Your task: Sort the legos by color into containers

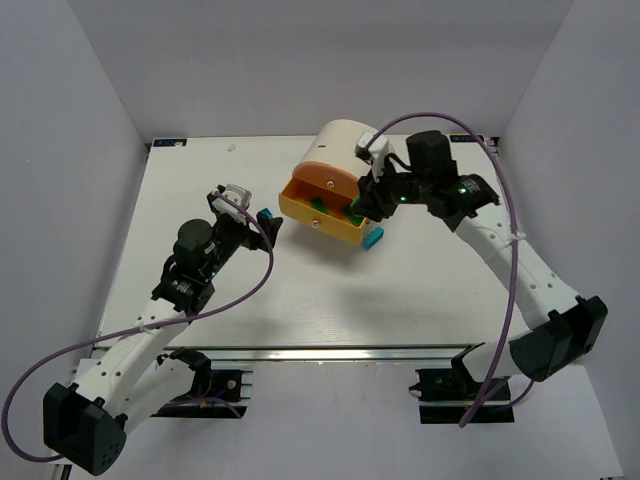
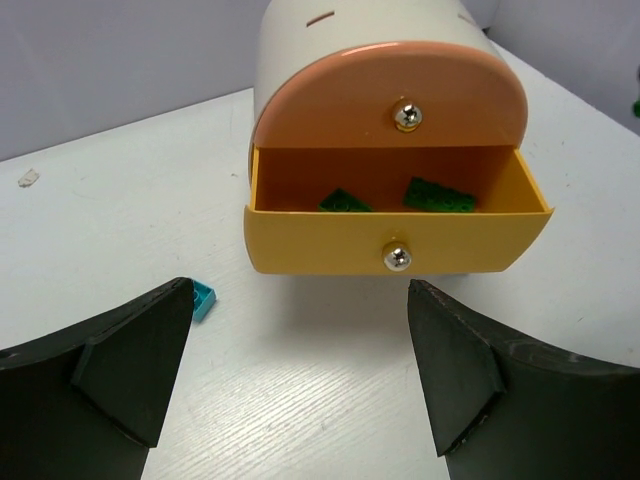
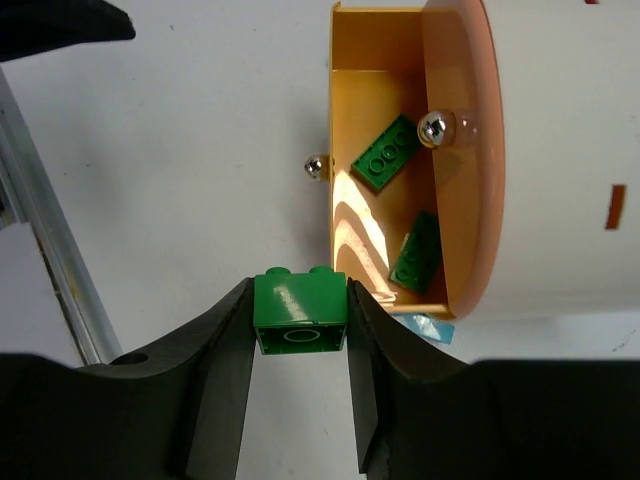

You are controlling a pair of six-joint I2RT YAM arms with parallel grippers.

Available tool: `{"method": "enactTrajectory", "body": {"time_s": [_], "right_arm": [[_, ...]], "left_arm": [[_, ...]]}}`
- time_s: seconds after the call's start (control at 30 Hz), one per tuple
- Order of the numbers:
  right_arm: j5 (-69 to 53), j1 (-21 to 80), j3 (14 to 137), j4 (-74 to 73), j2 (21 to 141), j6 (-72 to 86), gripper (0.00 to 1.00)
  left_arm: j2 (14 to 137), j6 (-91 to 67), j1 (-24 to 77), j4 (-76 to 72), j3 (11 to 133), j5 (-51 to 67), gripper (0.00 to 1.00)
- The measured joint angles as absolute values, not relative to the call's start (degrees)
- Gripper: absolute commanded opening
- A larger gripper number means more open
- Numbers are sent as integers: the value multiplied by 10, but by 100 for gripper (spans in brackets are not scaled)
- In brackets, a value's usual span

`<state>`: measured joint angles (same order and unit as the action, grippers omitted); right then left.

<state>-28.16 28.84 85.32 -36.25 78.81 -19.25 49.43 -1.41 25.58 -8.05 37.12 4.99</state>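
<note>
The right gripper [image 3: 300,300] is clenched on a small dark green studded plastic brick [image 3: 300,312], a finger pressed to each side and the studs pointing to the top of the right wrist frame. The brick hangs at lower centre of that frame, just outside the front wall of the pulled-out yellow-orange plastic drawer [image 3: 360,100], whose open tray runs up the middle right. So the tray lies up and to the right of the brick. The drop, I judge, needs a short carry that way over the wall.

Two flat dark green bricks [image 3: 387,152] lie inside. The cream cylindrical drum [image 3: 560,150] fills the right edge. A teal brick [image 1: 372,238] sits just beside the drawer's corner.

The left gripper [image 2: 298,295], left of centre in the top view, is spread wide and empty, with a second teal brick [image 2: 203,298] near it. The right arm, at the drawer's end, is the nearer.
</note>
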Motion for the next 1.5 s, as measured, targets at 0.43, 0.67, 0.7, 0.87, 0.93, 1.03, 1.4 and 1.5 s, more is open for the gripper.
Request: {"method": "enactTrajectory", "body": {"time_s": [0.43, 0.67, 0.7, 0.87, 0.93, 1.03, 1.4, 1.5], "right_arm": [[-42, 380, 846, -265, 861, -151, 24], [17, 384, 846, -257, 897, -156, 49], [20, 384, 846, -258, 903, -157, 50], [34, 384, 847, -262, 914, -159, 53], [32, 384, 852, -269, 914, -164, 47], [-21, 384, 872, -293, 914, -201, 17], [-180, 450, 874, -403, 911, -431, 0], [-101, 480, 840, -364, 944, -419, 0]], "left_arm": [[512, -5, 255, -72, 371, 36, 97], [513, -4, 252, -72, 371, 36, 97], [513, -4, 252, -72, 371, 36, 97], [511, -4, 252, -71, 371, 36, 97], [510, -4, 252, -71, 371, 36, 97], [508, -4, 252, -71, 371, 36, 97], [491, -4, 252, -71, 371, 11, 97], [486, -4, 252, -71, 371, -3, 97]]}}
